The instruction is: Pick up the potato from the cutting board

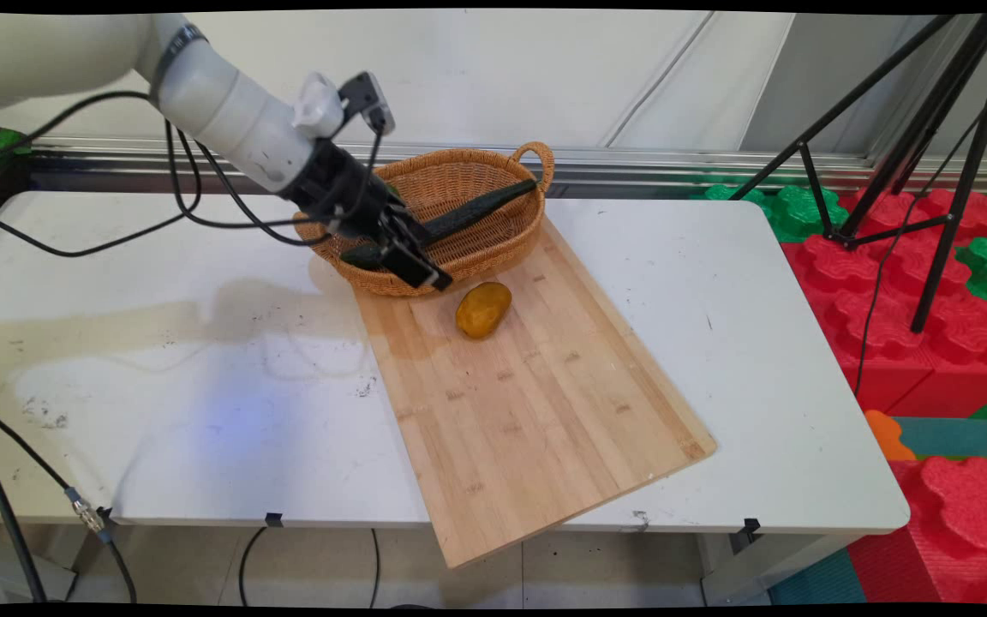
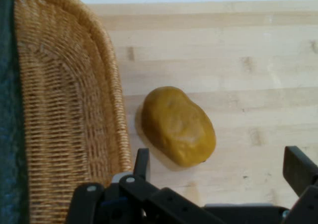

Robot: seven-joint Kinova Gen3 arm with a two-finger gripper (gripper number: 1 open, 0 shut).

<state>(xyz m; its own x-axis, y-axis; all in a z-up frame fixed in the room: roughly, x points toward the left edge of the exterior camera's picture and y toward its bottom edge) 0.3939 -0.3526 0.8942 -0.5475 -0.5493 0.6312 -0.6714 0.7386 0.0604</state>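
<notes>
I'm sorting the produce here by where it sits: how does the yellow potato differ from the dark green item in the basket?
The potato is yellow-brown, short and oval; the green item is very dark, long and narrow. The potato lies flat on the board just outside the basket; the green item is inside the basket, its far end propped on the rim near the handle. The potato lies in front of the open claw. Neither is held.

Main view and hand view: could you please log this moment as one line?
gripper: open, empty, over basket rim | potato: on cutting board, beside basket | dark object: in basket
</notes>
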